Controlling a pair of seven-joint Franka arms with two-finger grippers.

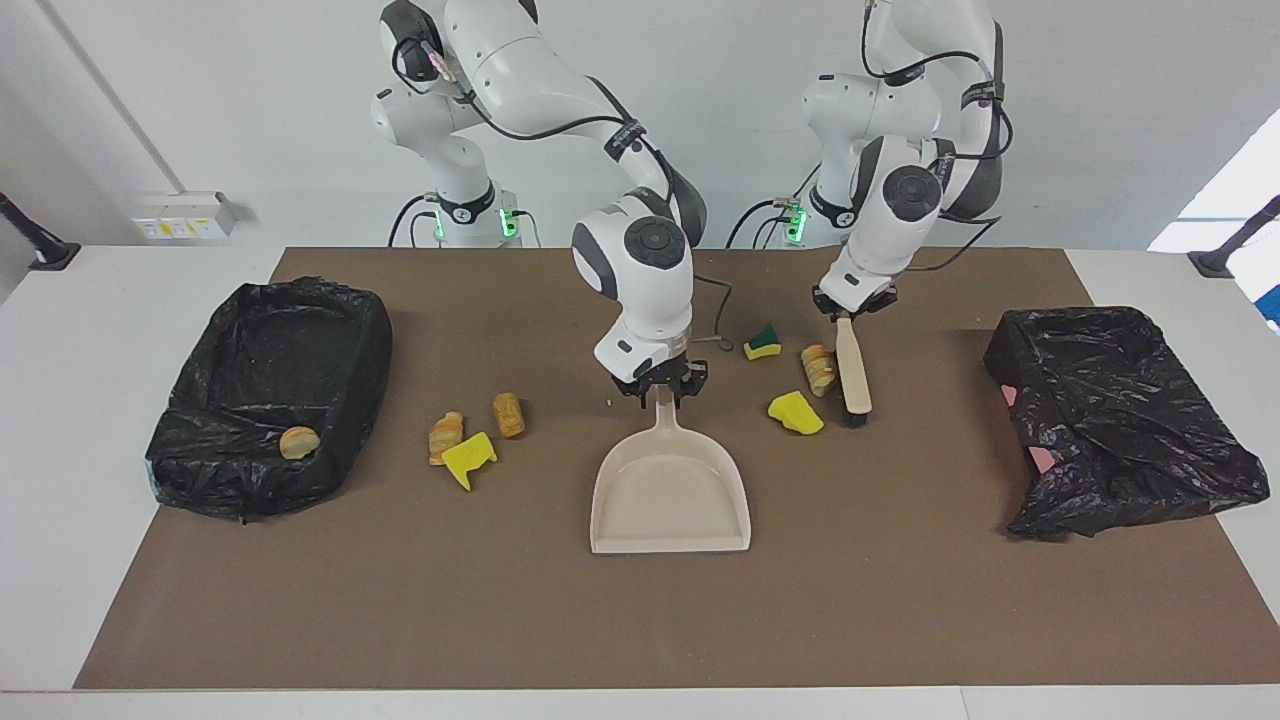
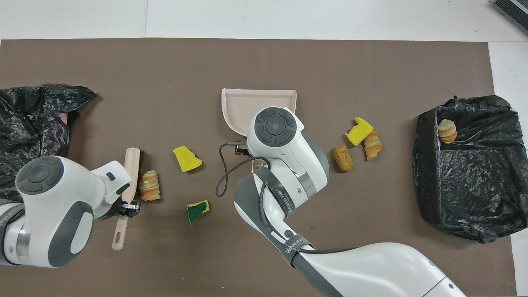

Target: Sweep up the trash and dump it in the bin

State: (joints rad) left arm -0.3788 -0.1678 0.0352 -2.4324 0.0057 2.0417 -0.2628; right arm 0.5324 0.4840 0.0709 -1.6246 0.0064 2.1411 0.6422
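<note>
Four rolls (image 1: pixel 819 368), three sponge chunks (image 1: pixel 795 412), two bins (image 1: pixel 270 395), one dustpan (image 1: pixel 670 490), one brush (image 1: pixel 853 372).
</note>
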